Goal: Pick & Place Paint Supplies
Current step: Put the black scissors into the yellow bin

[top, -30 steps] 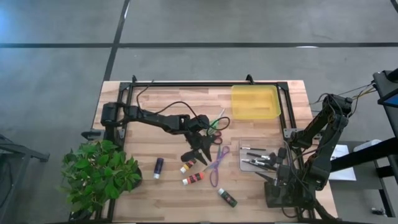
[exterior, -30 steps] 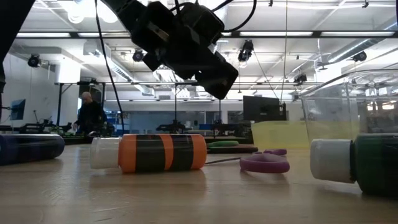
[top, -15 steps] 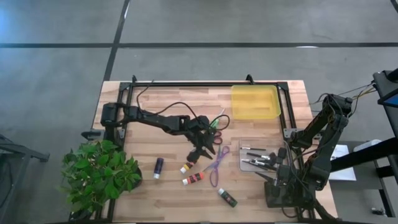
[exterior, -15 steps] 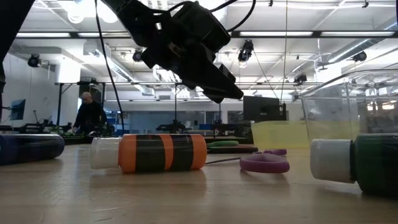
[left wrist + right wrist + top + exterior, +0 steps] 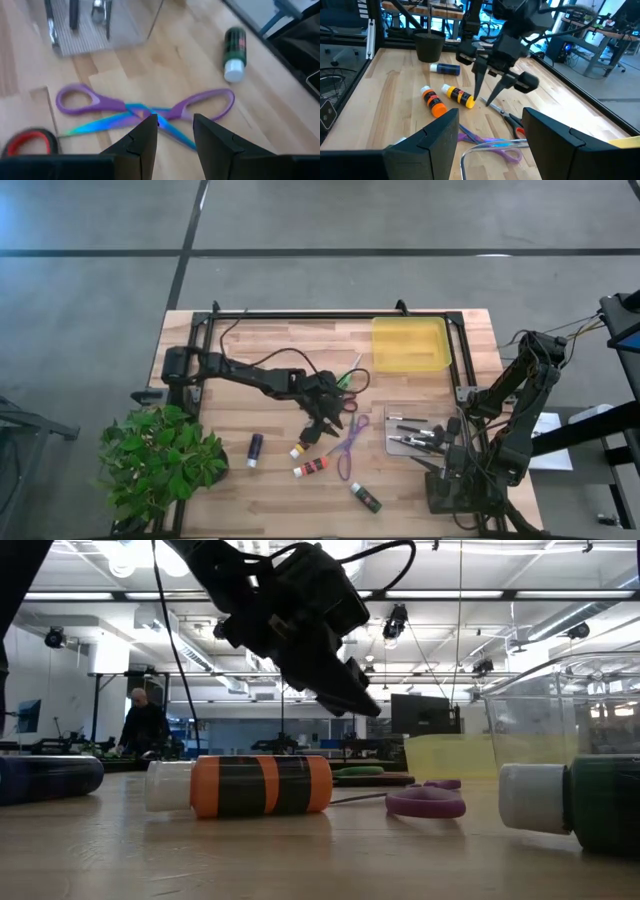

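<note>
From above, the left gripper [image 5: 325,423] hangs over the middle of the wooden surface [image 5: 230,470], its fingers parted a little and holding nothing, just beside the purple-handled scissors [image 5: 350,442] and the yellow tube [image 5: 302,448]. The left wrist view shows those scissors lying open with iridescent blue blades, right under the fingertips [image 5: 148,131], with a red scissor handle [image 5: 27,141] at the edge and the green tube [image 5: 234,48] farther off. The low view adds that the gripper is clear of the surface, above the orange tube [image 5: 240,785], which lies on its side with its white cap to one end; the purple tube [image 5: 50,778] and the green tube sit at either edge of that view.

The right gripper [image 5: 490,132] waits with its fingers well apart at the right front of the surface, above a clear tray [image 5: 420,435] holding dark brushes [image 5: 412,429]; the high view and the left wrist view show that tray's contents. The right wrist view looks back across the surface at the left gripper poised over the yellow tube, with the orange and purple tubes beyond and a black pot behind.

A yellow bin [image 5: 410,344] sits at the far right, a potted plant [image 5: 155,465] at the near left corner. The floor around is grey. Behind, the low view shows a lit workshop with a person [image 5: 145,728] standing far off
</note>
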